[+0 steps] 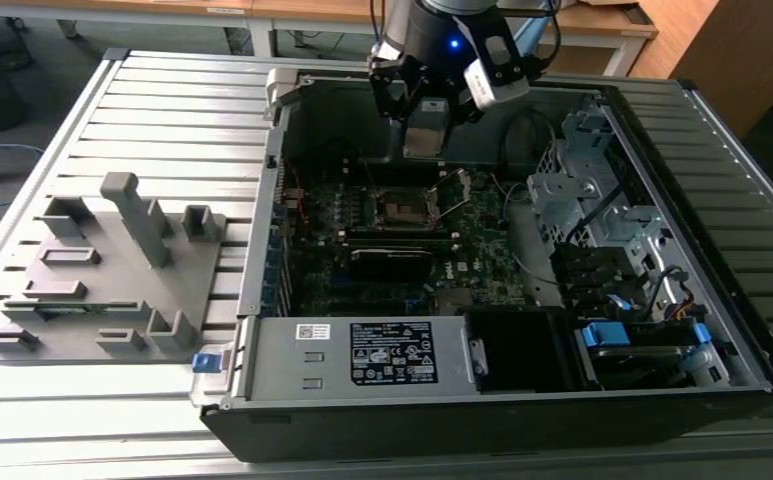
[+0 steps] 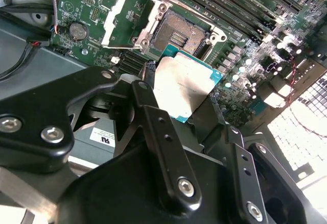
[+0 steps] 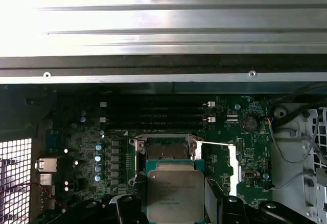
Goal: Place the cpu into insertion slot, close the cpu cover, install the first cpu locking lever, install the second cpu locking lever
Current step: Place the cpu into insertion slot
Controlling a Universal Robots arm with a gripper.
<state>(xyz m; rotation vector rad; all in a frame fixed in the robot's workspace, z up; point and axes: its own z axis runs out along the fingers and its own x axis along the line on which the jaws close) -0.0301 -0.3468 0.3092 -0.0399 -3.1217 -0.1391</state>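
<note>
- Clamping the cpu (image 2: 184, 86) by two opposite edges between the black fingers (image 2: 153, 117) of the gripper (image 2: 181, 104); closed firmly on the chip, with the dull silver top turned toward both wrist cameras.
- Holding the cpu in the air above the motherboard (image 1: 339, 265), within the outline of the open computer case (image 1: 493, 425), with no contact with the board.
- Hovering near the insertion slot (image 2: 181, 32), not seated in it; in the first wrist view, overlapping the slot's nearer rim with one chip edge.
- Seen uncovered at the slot: dark centre exposed, silvery rim around it.
- Standing raised beside the slot: the cpu cover (image 2: 110, 27), a thin silvery frame with a cut-out centre, tilted up and away from the socket.
- Located just beyond the slot in the first wrist view: a row of long black memory slots (image 3: 153, 113), running parallel to the socket's far edge.
- Mounted near the raised cover: a round coin cell (image 3: 249, 123).
- Occupying the near end of the case in the exterior view: a grey power supply (image 1: 386, 355) with a label on its upper face.
- Resting on the slatted metal desk (image 1: 173, 100), on the exterior view's left of the case and well apart from the gripper: a grey fixture tray (image 1: 106, 260) with upright posts.
</note>
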